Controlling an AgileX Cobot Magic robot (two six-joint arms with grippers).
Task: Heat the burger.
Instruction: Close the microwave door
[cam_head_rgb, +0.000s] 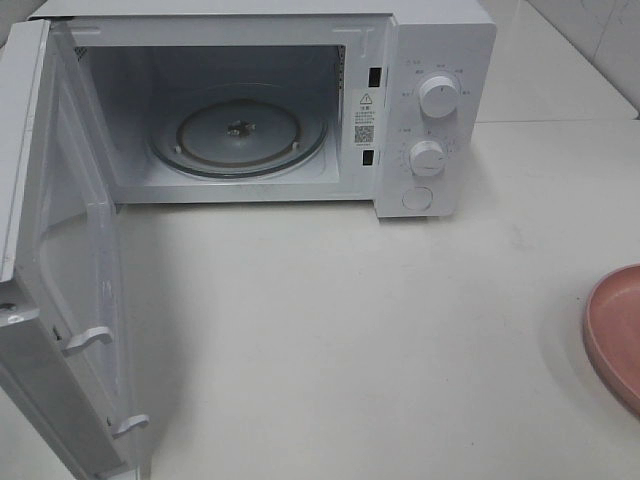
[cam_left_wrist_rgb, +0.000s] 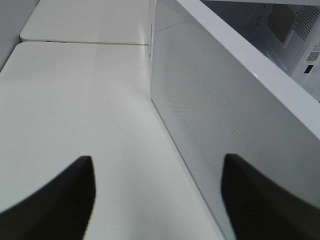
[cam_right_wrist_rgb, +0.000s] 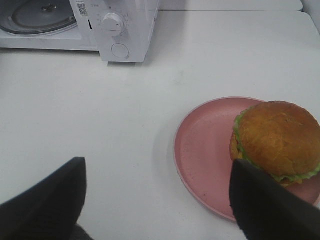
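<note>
Microwave (cam_head_rgb: 430, 120) door (cam_head_rgb: 60, 280) swung open, turntable (cam_head_rgb: 238, 130) bare — loading, closing, heating all pending. Burger (cam_right_wrist_rgb: 277, 140) on pink plate (cam_right_wrist_rgb: 205, 150), just beyond right claw (cam_right_wrist_rgb: 155, 200); both claws released, grasping nothing.

- Open microwave door (cam_left_wrist_rgb: 235, 115), dotted white panel, standing on edge over the white table (cam_left_wrist_rgb: 75, 100).
- Dark fingers (cam_left_wrist_rgb: 65, 200) spread apart, one overlapping the door.
</note>
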